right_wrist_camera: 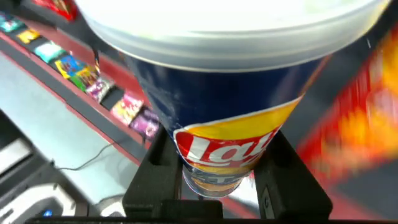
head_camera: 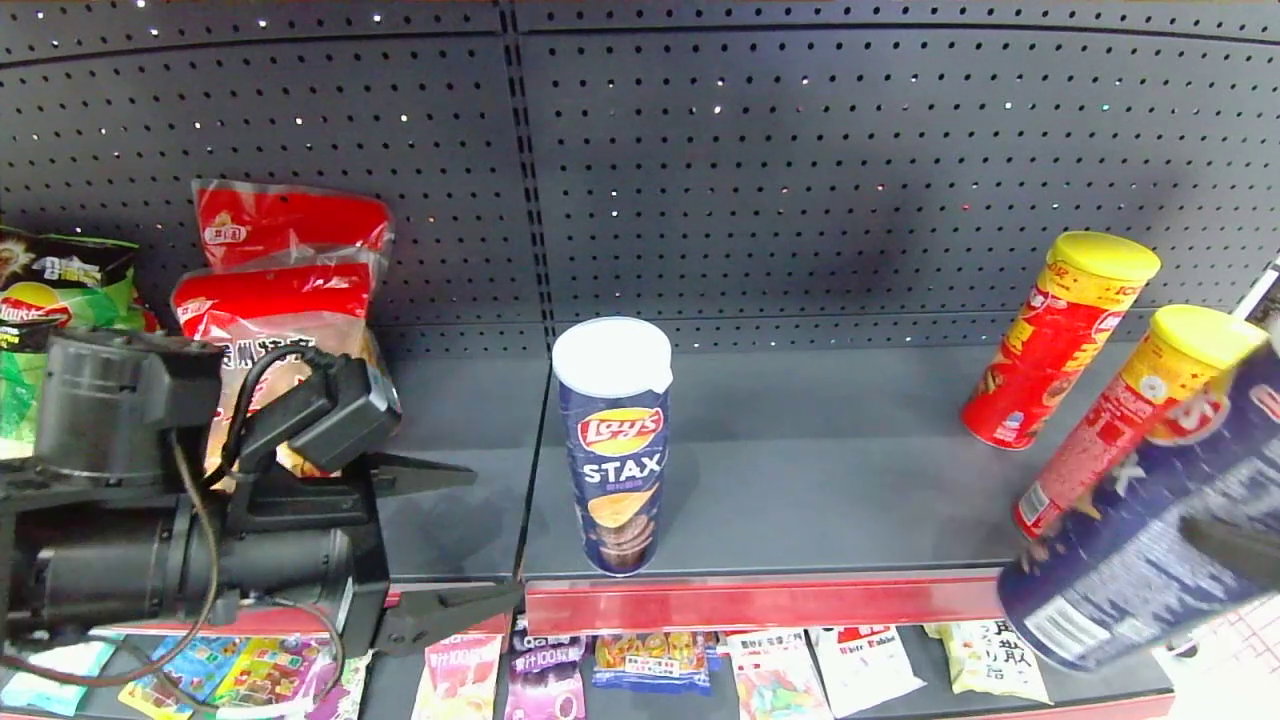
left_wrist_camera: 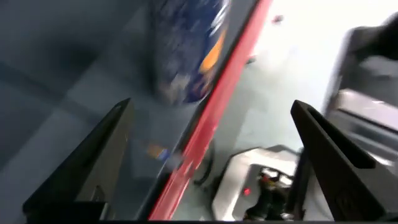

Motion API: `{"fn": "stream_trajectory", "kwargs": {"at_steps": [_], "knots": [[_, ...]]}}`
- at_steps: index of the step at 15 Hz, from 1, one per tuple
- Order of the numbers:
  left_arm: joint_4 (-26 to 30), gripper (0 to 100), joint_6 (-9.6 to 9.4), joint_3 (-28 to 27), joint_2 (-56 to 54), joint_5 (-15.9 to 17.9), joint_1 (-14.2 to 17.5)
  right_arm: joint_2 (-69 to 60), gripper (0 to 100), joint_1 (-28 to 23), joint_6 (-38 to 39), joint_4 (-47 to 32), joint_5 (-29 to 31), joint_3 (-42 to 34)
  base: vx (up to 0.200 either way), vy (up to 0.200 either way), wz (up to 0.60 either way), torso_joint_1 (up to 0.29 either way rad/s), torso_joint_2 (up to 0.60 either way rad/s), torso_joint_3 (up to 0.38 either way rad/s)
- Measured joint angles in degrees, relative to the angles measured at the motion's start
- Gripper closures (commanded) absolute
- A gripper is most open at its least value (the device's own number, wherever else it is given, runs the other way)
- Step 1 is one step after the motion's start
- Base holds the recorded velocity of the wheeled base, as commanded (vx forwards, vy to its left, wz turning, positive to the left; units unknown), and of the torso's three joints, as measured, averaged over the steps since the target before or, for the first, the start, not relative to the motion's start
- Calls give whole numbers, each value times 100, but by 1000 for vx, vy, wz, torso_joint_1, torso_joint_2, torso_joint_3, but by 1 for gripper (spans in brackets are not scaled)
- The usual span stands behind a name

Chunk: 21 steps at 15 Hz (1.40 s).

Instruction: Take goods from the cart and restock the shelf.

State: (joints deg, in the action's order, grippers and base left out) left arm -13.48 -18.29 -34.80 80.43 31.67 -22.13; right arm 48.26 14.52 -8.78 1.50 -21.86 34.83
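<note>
**A:** How is the shelf made up?

**B:** A dark grey deck is seen; it is backed by a perforated panel and edged in front by a red rail.

**A:** And the blue can?

**B:** A tall navy tube is shown, printed with a red and yellow logo and white text; a white lid is seen on it in the right wrist view. It is clamped by the fingers of the right gripper, one on each side of its body; it is held at the right end of the shelf front, across the red rail in the head view.

**A:** How is its long axis laid?

**B:** It is tilted; the axis is sloped from low on the robot's left to high on its right, and the upper end is cut off by the picture's edge.

**A:** What is noted of the left gripper?

**B:** Its fingers are spread wide with nothing between them; it is placed at the shelf's front edge, left of the standing can.

**A:** How is that one set?

**B:** It is stood upright just behind the rail, lid up; two red cans with yellow lids are seen well to its right, and red bags are propped against the panel on the left.
</note>
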Motion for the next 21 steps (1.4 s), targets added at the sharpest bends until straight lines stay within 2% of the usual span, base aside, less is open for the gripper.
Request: {"fn": "stream_trajectory", "kwargs": {"at_steps": [2,5,8,10,13,17,21], "knots": [[0,0,78,451,-474,-222,39,1126,100,293,-24,552,18,561,0,0,0,0,0,0],[18,0,329,970,-1150,-378,57,2651,100,753,-33,963,65,1773,0,0,0,0,0,0],[27,0,375,1287,-1632,-510,60,3871,100,1143,-48,1086,84,2766,0,0,0,0,0,0],[22,0,446,1339,-1796,-619,60,4620,100,1274,-104,1343,128,3298,0,0,0,0,0,0],[32,0,444,1358,-1921,-668,57,5491,100,1449,-112,1506,188,4001,0,0,0,0,0,0],[238,0,447,1367,-2076,-691,50,6161,100,1712,-107,1517,312,4428,0,0,0,0,0,0],[278,0,450,1364,-2164,-691,52,6601,100,1746,-105,1517,334,4856,0,0,0,0,0,0]]}}
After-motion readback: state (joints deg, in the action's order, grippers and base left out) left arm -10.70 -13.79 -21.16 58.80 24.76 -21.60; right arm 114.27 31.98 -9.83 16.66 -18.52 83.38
